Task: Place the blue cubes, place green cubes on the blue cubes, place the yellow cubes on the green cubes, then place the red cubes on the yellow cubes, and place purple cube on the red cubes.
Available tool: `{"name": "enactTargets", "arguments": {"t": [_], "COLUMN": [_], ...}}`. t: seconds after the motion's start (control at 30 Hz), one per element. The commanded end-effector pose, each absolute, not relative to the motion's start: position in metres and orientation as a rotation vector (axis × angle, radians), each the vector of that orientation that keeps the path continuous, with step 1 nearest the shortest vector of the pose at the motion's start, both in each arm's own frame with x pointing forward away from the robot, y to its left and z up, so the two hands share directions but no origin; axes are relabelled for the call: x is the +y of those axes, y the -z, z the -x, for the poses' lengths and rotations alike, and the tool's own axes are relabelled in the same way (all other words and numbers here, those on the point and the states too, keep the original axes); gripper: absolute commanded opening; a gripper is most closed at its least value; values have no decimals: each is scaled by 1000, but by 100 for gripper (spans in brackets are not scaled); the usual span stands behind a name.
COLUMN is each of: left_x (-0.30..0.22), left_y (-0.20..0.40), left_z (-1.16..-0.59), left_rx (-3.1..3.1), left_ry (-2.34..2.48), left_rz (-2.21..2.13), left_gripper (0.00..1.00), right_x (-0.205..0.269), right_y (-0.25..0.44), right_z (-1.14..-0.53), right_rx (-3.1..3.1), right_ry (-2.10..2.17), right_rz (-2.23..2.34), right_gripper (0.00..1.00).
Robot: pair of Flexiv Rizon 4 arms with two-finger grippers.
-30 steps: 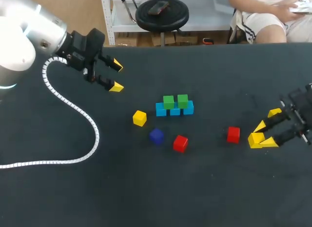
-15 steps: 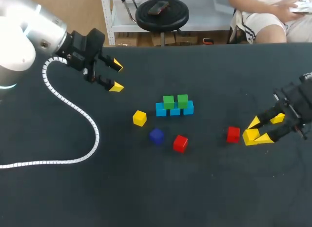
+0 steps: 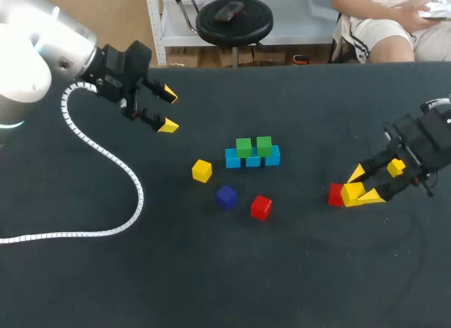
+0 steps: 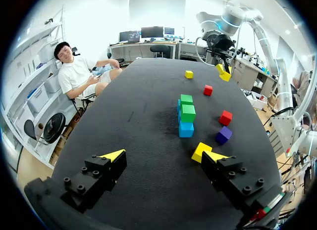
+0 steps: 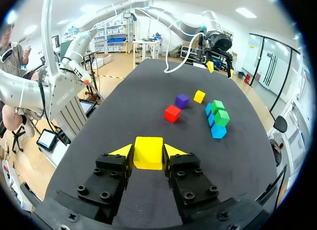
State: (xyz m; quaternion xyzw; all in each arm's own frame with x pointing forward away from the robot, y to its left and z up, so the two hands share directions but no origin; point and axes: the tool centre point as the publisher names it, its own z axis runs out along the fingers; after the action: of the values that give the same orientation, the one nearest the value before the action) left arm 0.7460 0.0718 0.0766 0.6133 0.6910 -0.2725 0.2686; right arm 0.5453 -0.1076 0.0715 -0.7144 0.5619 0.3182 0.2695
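Right gripper (image 3: 363, 185) clamps a yellow cube (image 5: 148, 152) right of the blue-and-green cube stack (image 3: 252, 152). Left gripper (image 3: 168, 110) gapes, far left.

table (image 3: 296, 271): matt black, cloth-like, finely textured | cubes (image 3: 244, 146): smooth, slight sheen — plastic or painted, cannot tell | left arm shell (image 3: 49, 42): glossy silver-white | cable sleeve (image 3: 113, 159): white ribbed plastic
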Motion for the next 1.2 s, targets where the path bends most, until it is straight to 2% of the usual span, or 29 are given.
{"name": "enactTargets", "arguments": {"t": [0.03,0.63,1.2], "left_x": [72,72,72], "left_y": [-76,-76,-76], "left_z": [-748,-748,-748], "left_rx": [1864,1864,1864], "left_ry": [738,738,738], "left_rz": [-1659,-1659,-1659], "left_gripper": [100,100,100], "right_x": [-107,-107,-56], "right_y": [-72,-72,-107], "right_z": [-545,-545,-589], "right_rx": [1517,1517,1552], "right_ry": [-855,-855,-910], "right_rz": [1926,1926,1905], "right_gripper": [0,0,0]}}
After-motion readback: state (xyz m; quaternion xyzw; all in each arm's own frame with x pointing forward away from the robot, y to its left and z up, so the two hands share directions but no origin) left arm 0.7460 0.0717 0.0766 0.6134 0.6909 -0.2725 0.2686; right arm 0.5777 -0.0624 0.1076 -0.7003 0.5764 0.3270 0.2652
